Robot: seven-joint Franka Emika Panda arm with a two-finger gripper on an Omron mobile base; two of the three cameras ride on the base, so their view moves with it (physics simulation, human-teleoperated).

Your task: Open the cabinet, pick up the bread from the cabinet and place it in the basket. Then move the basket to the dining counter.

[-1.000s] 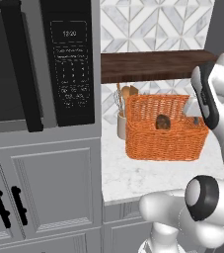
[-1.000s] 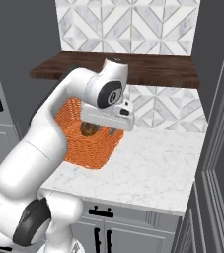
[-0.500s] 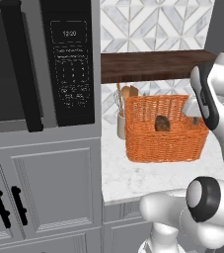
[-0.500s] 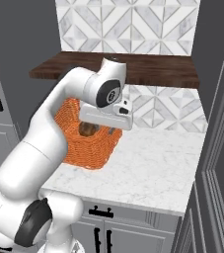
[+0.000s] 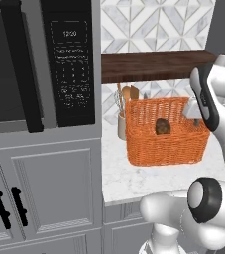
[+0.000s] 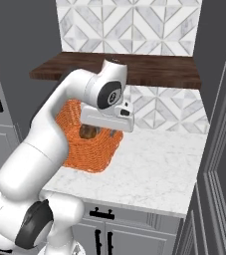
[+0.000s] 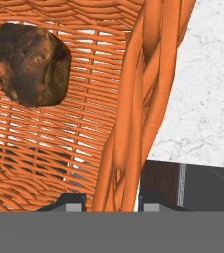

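End effector (image 7: 108, 200) was clamped on the right rim of the rectangular orange wicker basket (image 5: 166, 131), jaws astride the wall. Small dark-brown crusty bread (image 7: 32, 63) sat inside; basket appeared slightly off the white marble table (image 6: 154, 167). Judgement: carry level and slowly, since a one-sided rim grip could tilt it.

A dark wooden shelf (image 5: 153, 66) overhangs the orange basket (image 5: 164, 144) on the marble worktop (image 6: 149, 172), leaving only a low gap above its rim for any approach from overhead. To the basket's left a beige utensil crock (image 5: 121, 126) stands just beside it and a tall appliance column with a microwave (image 5: 39, 64) walls off that side, while bare marble lies open to its right as far as a grey side panel (image 6: 219, 124). The gripper (image 7: 108, 200) straddles the basket's right wall, the bread (image 7: 32, 64) lying inside.
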